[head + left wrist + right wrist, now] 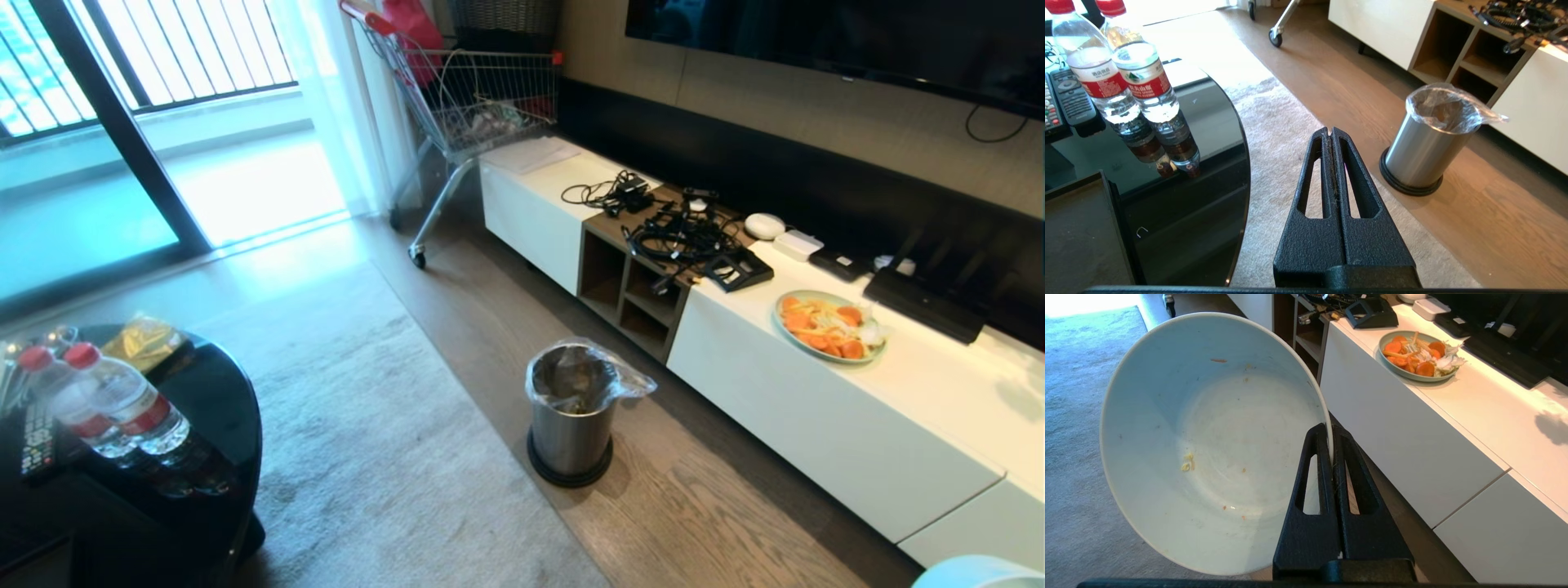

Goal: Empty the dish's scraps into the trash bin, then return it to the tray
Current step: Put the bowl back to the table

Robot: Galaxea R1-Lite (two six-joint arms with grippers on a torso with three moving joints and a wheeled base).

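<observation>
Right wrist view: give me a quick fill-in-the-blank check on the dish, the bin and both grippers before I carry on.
1. The right gripper is shut on the rim of the ____.
2. Inside the dish only tiny ____ remain.
3. The trash bin stands on the ____ floor beside the white cabinet.
4. The left gripper is shut and holds ____.

Missing words: dish; crumbs; wooden; nothing

Dish: white, orange and yellow flecks. Trash bin: brushed steel, black base ring, clear liner. Plate: pale green, orange slices. Water bottles: red caps and labels.
</observation>
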